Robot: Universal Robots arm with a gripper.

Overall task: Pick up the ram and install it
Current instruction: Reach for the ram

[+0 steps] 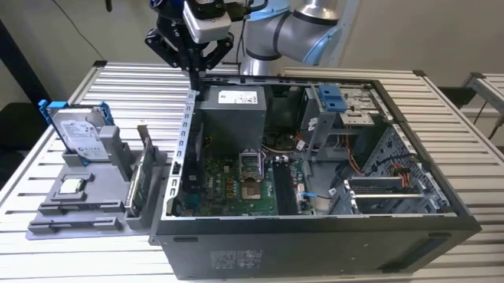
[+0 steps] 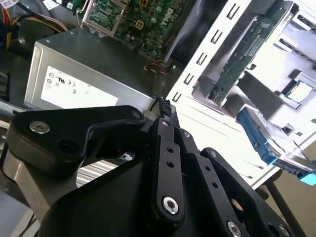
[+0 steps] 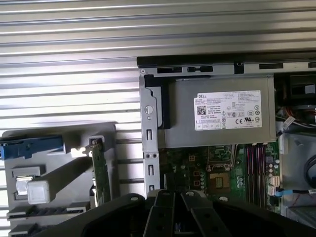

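We judge the ram [image 1: 75, 224], seemingly the dark strip on edge in the grey holder's [image 1: 106, 196] front slot at the exterior view's lower left, light, stiff and fragile (best pinched by its bare long edges), while the gripper [image 1: 193, 69] hangs pinched together, empty, at upper centre.

Dark thin ram [image 1: 146, 150] — upright on edge, in gray holder [image 1: 94, 203]
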